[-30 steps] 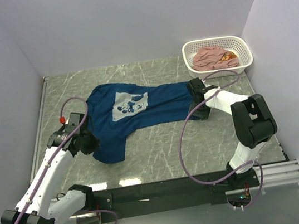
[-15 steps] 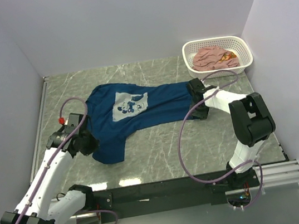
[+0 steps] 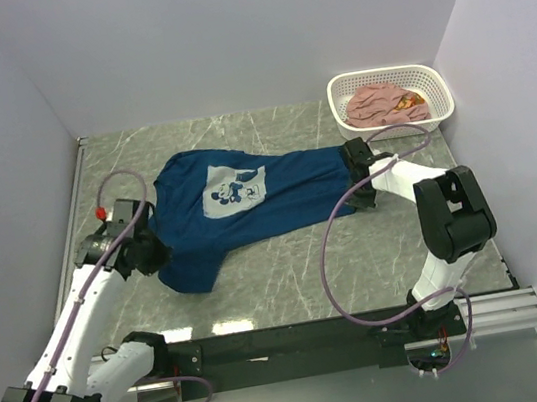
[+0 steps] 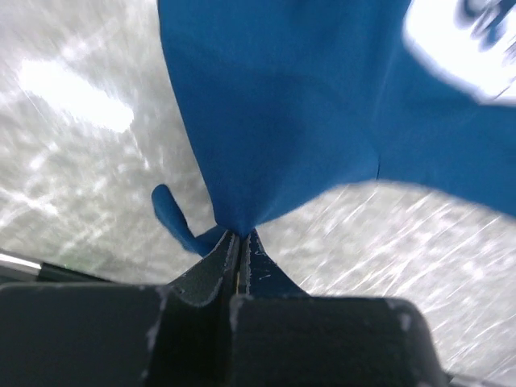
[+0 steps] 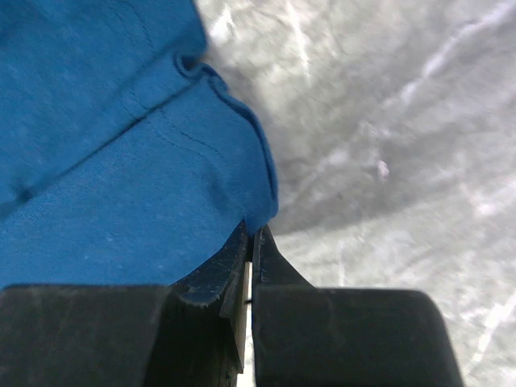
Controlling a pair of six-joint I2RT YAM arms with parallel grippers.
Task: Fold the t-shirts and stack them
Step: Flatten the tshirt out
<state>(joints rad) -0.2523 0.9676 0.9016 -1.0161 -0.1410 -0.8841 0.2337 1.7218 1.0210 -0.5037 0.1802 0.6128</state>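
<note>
A navy blue t-shirt (image 3: 249, 204) with a white cartoon print lies stretched across the grey marble table, its near corner hanging down toward the left arm. My left gripper (image 3: 150, 251) is shut on the shirt's left end; in the left wrist view the cloth (image 4: 282, 121) rises out of the closed left gripper (image 4: 240, 234). My right gripper (image 3: 360, 187) is shut on the shirt's right hem; the right wrist view shows the hem (image 5: 161, 161) pinched in the right gripper (image 5: 252, 230). A dusty pink t-shirt (image 3: 385, 103) lies crumpled in the basket.
A white perforated basket (image 3: 438, 85) stands at the back right corner of the table. Walls close in the table on the left, back and right. A black rail runs along the near edge by the arm bases.
My right gripper has closed on the shirt's right hem. The left arm has moved its end of the shirt only slightly.
</note>
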